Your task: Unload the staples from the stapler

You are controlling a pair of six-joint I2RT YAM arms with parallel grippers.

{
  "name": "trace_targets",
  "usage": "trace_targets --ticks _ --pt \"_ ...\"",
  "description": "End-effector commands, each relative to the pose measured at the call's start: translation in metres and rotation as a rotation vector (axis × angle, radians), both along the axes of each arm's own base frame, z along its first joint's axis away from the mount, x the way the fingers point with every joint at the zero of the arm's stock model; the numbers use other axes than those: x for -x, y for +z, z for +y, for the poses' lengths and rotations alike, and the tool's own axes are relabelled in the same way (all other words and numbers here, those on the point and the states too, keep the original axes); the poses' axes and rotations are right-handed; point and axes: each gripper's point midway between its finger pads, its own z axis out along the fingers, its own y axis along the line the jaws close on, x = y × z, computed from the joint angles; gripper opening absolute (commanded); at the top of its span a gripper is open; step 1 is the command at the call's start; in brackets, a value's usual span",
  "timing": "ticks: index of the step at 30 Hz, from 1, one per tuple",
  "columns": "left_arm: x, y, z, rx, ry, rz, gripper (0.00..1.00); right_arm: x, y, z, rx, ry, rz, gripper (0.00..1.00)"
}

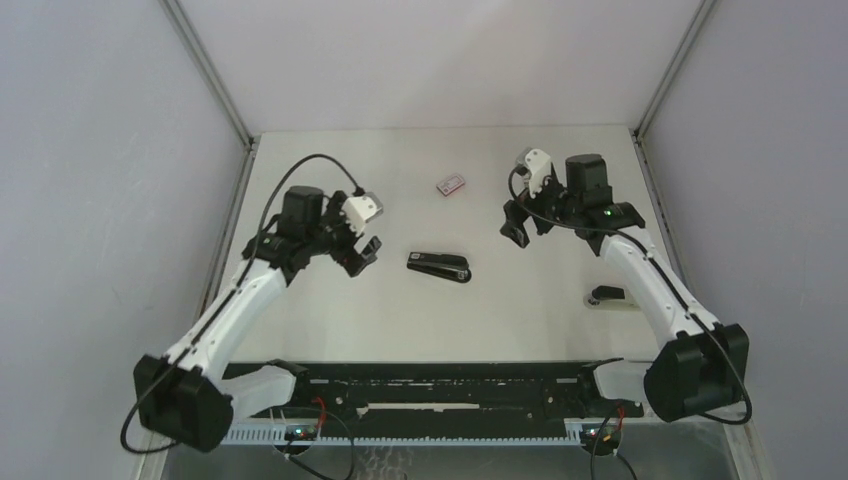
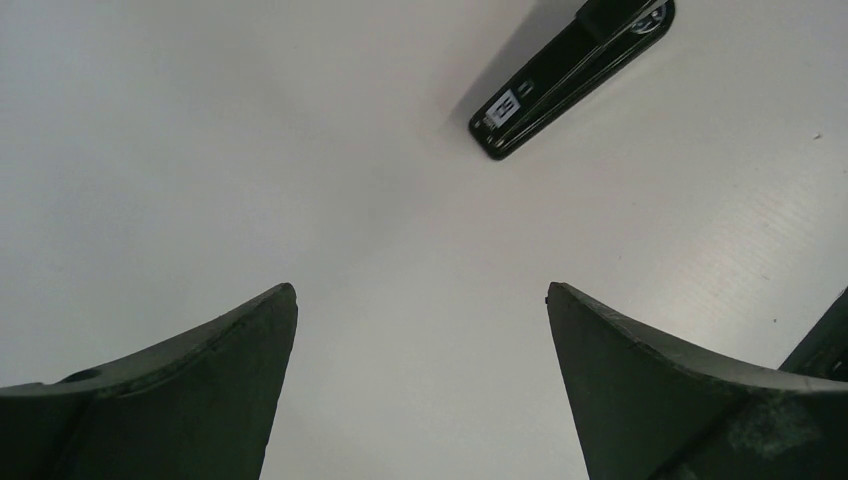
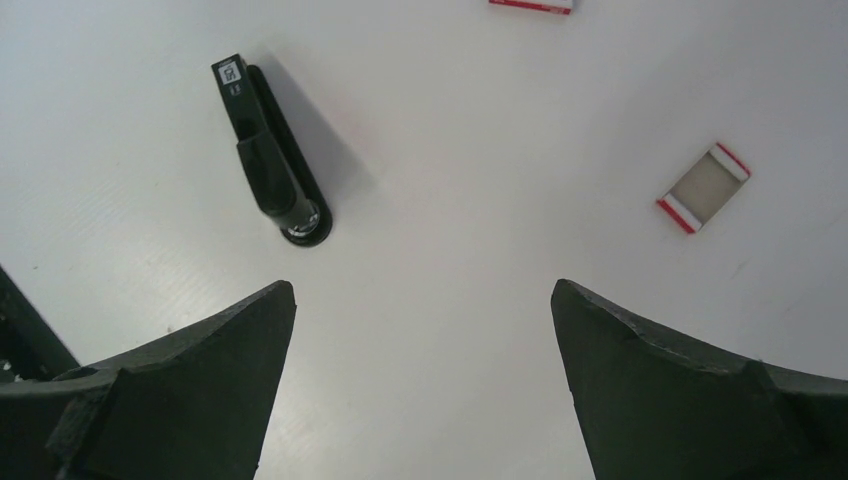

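Two claws stand wide open and hold nothing: the left claw (image 2: pixel 420 292) and the right claw (image 3: pixel 422 288) hover to either side of the long slim black-and-silver metal stapler (image 1: pixel 438 266). It lies shut and flat mid-table, apart from both. Its staples cannot be seen; presumably they sit inside. A small flat red-and-white box (image 1: pixel 451 185) lies farther back. The stapler looks stiff, dense and smooth, likely to skid on the white table (image 1: pixel 520 320). One claw should therefore pin the base across its narrow sides while the other lifts the top arm.
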Motion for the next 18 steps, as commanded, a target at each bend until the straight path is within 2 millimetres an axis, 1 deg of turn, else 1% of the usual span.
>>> trace_targets --ticks 1,4,5,8,10,15,18 --pt "-0.019 0.019 -0.041 -0.030 -0.129 -0.033 1.00 0.020 0.022 -0.008 -0.071 -0.014 -0.035 1.00" --pt "-0.023 0.014 -0.070 -0.059 -0.210 -0.019 1.00 0.024 0.025 -0.017 -0.105 -0.018 -0.042 1.00" --pt "-0.018 0.012 -0.085 -0.070 -0.270 -0.021 1.00 0.025 0.024 -0.022 -0.116 -0.021 -0.041 1.00" --pt "-0.023 0.002 -0.110 -0.096 -0.334 0.003 1.00 0.025 0.023 -0.032 -0.120 -0.035 -0.039 1.00" --pt "-0.028 0.000 -0.125 -0.105 -0.359 0.015 1.00 0.024 0.020 -0.037 -0.106 -0.043 -0.041 1.00" --pt "-0.040 -0.018 -0.155 -0.138 -0.409 0.053 1.00 0.023 0.013 -0.043 -0.089 -0.051 -0.045 1.00" --pt "-0.044 -0.028 -0.169 -0.158 -0.441 0.066 1.00 0.022 0.009 -0.044 -0.088 -0.053 -0.031 1.00"
